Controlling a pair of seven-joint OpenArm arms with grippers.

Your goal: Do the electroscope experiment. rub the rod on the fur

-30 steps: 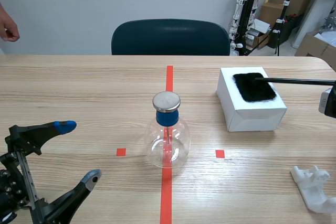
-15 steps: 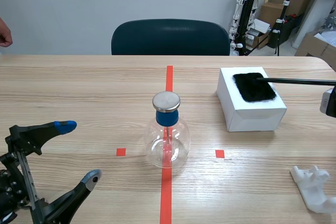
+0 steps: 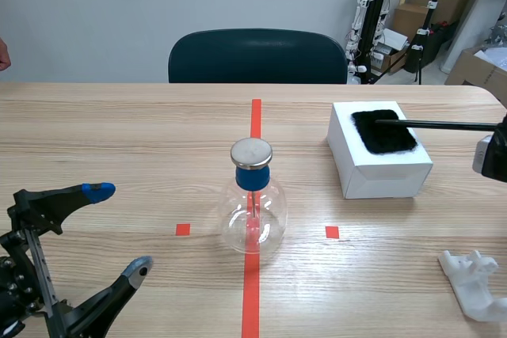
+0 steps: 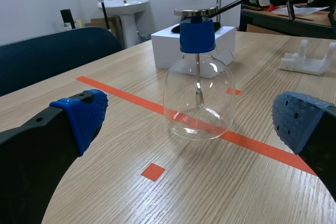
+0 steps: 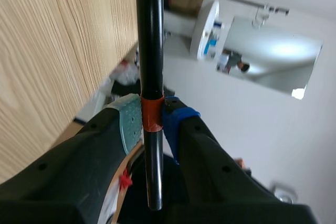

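- A wooden tabletop with pale grain runs away toward a grey wall.
- An orange-red tape line crosses its middle, with two small tape squares on either side.
- A dark blue chair stands behind the far edge, pushed close.
- A white plastic holder with upright prongs lies on the near right corner.
- Cardboard boxes are stacked on the floor beyond the far right corner, beside black stands carrying white mechanical parts.
- A white pedestal washbasin stands against the wall, with bottles on a shelf above it.
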